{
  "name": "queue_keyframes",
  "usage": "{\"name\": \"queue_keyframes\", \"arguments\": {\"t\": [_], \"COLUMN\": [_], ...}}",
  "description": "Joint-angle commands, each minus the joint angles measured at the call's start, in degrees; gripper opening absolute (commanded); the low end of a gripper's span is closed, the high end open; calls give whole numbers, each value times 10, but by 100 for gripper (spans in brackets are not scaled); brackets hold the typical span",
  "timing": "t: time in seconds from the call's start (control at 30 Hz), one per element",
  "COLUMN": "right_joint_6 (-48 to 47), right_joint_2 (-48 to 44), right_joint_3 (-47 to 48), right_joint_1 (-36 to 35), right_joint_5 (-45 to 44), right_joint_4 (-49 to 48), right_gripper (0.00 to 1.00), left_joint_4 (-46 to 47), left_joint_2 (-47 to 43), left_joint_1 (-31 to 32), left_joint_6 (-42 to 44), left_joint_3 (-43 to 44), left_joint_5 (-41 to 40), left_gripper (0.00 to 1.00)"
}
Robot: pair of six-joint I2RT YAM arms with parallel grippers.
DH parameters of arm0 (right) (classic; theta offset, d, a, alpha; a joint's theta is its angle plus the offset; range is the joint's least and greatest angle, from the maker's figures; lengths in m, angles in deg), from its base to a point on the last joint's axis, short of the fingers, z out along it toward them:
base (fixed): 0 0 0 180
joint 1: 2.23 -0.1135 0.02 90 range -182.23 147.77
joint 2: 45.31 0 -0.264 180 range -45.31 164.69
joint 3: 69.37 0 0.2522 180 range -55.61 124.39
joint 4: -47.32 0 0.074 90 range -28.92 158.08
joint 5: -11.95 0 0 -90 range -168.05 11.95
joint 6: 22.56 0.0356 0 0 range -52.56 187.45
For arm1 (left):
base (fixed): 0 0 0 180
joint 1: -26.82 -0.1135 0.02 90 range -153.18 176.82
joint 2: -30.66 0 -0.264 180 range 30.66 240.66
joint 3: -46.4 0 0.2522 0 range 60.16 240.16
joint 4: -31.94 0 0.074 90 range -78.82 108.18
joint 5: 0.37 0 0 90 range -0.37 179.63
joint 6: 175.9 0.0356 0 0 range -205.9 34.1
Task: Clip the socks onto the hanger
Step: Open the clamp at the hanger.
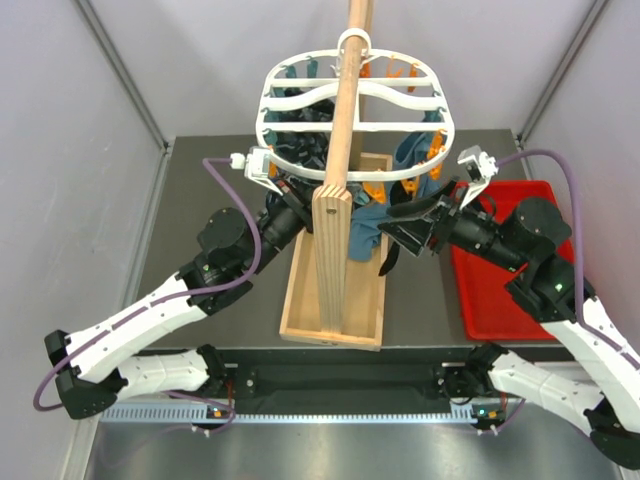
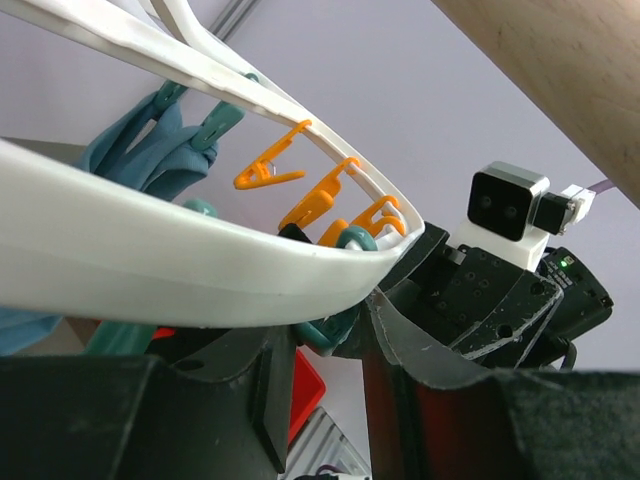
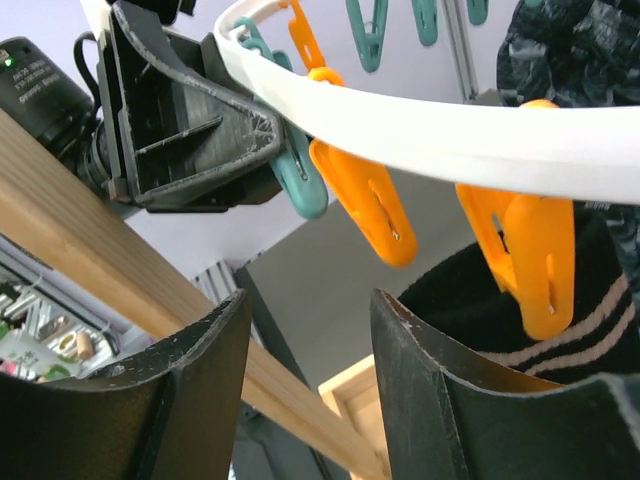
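The white oval hanger (image 1: 352, 112) hangs on the wooden pole. My left gripper (image 1: 297, 208) sits under its front-left rim. In the left wrist view (image 2: 322, 318) its narrow-set fingers pinch a teal clothespin (image 2: 330, 328) just under the rim (image 2: 150, 260). My right gripper (image 1: 390, 225) is open and empty under the front-right rim. In the right wrist view (image 3: 312, 300) a black sock (image 3: 570, 310) with pale stripes hangs from an orange clothespin (image 3: 530, 250), right beside my right finger. The sock's end dangles below the gripper (image 1: 388, 262).
The wooden pole (image 1: 340, 150) rises from a tray-like wooden base (image 1: 300, 300) between the arms. Blue-teal cloths (image 1: 365, 222) and a dark patterned bunch (image 1: 300, 150) hang from the hanger. A red tray (image 1: 495, 295) lies at the right. Orange clothespins (image 2: 270, 170) line the rim.
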Motion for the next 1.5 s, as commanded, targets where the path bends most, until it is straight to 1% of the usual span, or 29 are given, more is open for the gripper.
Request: {"name": "queue_keyframes", "arguments": {"t": [0.0,0.07,0.2,0.37,0.53,0.63,0.83,1.07,1.23,1.47], "right_joint_6": [-10,-3,17,19,3,-1,-16,-28,-25,0], "right_joint_2": [0,16,55,90,89,88,95,76,76,91], "right_joint_3": [39,56,83,101,97,97,104,92,90,89], "right_joint_1": [4,4,4,4,4,4,4,4,4,4], "right_joint_5": [27,74,118,105,89,90,82,37,29,64], "right_joint_4": [36,26,10,19,28,16,27,45,20,-42], "right_gripper": [51,52,54,57,58,58,56,54,55,52], "left_joint_4": [21,23,25,25,25,28,31,29,31,35], "left_joint_2": [1,5,9,7,5,7,7,-9,-6,-2], "left_joint_1": [-1,-1,-1,-1,-1,-1,-1,-1,-1,-1], "left_joint_6": [-3,-10,-21,-28,-28,-30,-33,-34,-41,-50], "left_joint_3": [11,11,15,16,17,17,15,9,7,6], "left_joint_5": [13,21,31,32,36,41,44,37,48,57], "left_gripper": [0,0,0,0,0,0,0,0,0,0]}}
